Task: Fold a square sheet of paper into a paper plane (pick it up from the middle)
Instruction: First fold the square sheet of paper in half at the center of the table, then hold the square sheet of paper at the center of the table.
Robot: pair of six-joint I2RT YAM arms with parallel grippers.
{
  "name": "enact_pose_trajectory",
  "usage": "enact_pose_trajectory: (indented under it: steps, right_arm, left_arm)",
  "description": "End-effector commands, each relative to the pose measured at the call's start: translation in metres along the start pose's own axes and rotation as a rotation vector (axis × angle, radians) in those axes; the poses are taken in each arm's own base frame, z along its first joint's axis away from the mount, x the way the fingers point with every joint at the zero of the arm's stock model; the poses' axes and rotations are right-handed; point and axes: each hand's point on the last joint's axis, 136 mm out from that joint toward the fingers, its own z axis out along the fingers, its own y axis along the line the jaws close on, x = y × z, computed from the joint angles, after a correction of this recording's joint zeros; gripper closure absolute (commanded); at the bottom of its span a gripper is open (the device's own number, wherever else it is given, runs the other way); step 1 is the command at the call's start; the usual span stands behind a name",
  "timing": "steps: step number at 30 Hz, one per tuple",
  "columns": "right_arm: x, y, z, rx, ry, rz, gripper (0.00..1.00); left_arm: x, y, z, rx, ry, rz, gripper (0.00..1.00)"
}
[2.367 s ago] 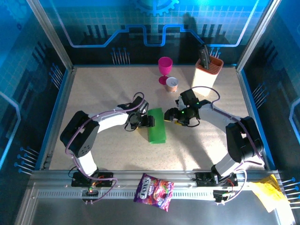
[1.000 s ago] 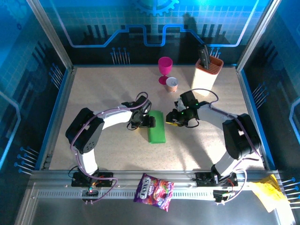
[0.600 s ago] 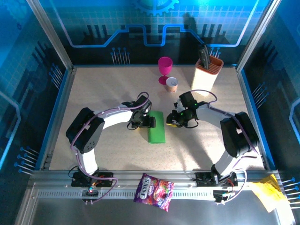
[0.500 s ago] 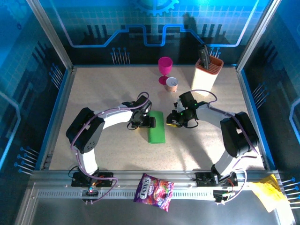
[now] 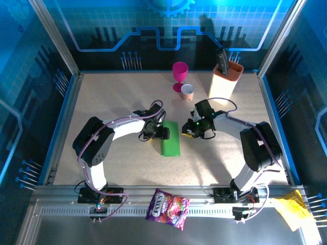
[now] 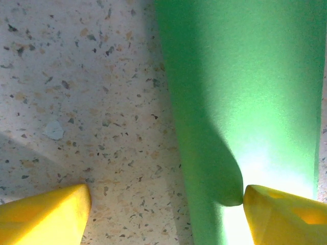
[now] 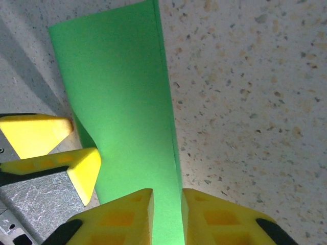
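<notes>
The square sheet of paper [image 5: 170,139], folded to a strip, lies between my arms. My left gripper [image 6: 166,196] stands wide, holding nothing, one finger apparently pinning the strip. My right gripper [image 7: 167,196] is closing on its edge, likely to lift it.

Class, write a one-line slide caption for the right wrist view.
Right tool straddles the edge of the folded green paper on the speckled table, with the open left tool alongside.
</notes>
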Motion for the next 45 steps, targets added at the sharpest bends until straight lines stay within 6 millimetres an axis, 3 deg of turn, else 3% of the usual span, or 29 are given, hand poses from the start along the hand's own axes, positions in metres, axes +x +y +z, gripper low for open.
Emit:
enact_pose_trajectory:
  steps: [1,8,23,45]
  right_arm:
    - [0.002,0.015,0.006,-0.036,0.017,-0.020,0.82]
    - [0.009,0.025,0.017,-0.049,0.051,-0.045,1.00]
    - [0.014,0.032,0.036,-0.043,0.092,-0.067,1.00]
    - [0.017,0.018,0.054,-0.007,0.128,-0.057,1.00]
  left_arm:
    - [0.004,-0.006,0.011,0.014,0.036,0.029,0.20]
    - [0.005,-0.005,0.011,0.012,0.036,0.028,0.20]
    - [0.005,-0.003,0.015,0.004,0.042,0.026,0.20]
    - [0.003,-0.005,0.017,0.008,0.044,0.022,0.20]
